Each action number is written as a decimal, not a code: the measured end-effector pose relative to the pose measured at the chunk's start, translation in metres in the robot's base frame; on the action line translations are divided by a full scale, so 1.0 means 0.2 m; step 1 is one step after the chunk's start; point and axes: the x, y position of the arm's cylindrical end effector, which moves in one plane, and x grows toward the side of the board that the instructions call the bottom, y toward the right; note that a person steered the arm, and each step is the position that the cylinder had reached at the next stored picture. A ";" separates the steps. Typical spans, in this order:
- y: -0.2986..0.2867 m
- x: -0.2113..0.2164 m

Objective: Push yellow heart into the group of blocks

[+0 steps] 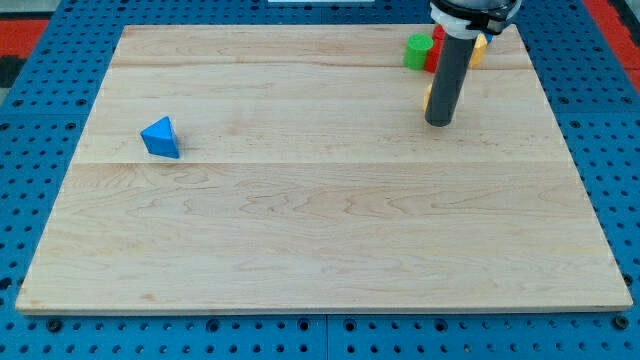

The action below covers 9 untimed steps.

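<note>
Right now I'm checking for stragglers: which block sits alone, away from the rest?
The blue triangular block, alone at the view's left; the others cluster by my tip at the view's top right.

Arm shows only at the far right corner of the surface, cut off by the view's top: a white rounded collar w/ a black band, partly out of frame. Below it a straight dark grey rod, plain cylinder, smooth matte finish w/ a faint lighter sheen down one side, no markings, screws or cables visible. My tip (439,122) is the rod's flat blunt lower end, same dark grey, approx. same width as the rest of the rod.
</note>
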 end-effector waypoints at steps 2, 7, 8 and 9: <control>0.01 -0.09; 0.13 -0.30; 0.17 -0.30; 0.17 -0.30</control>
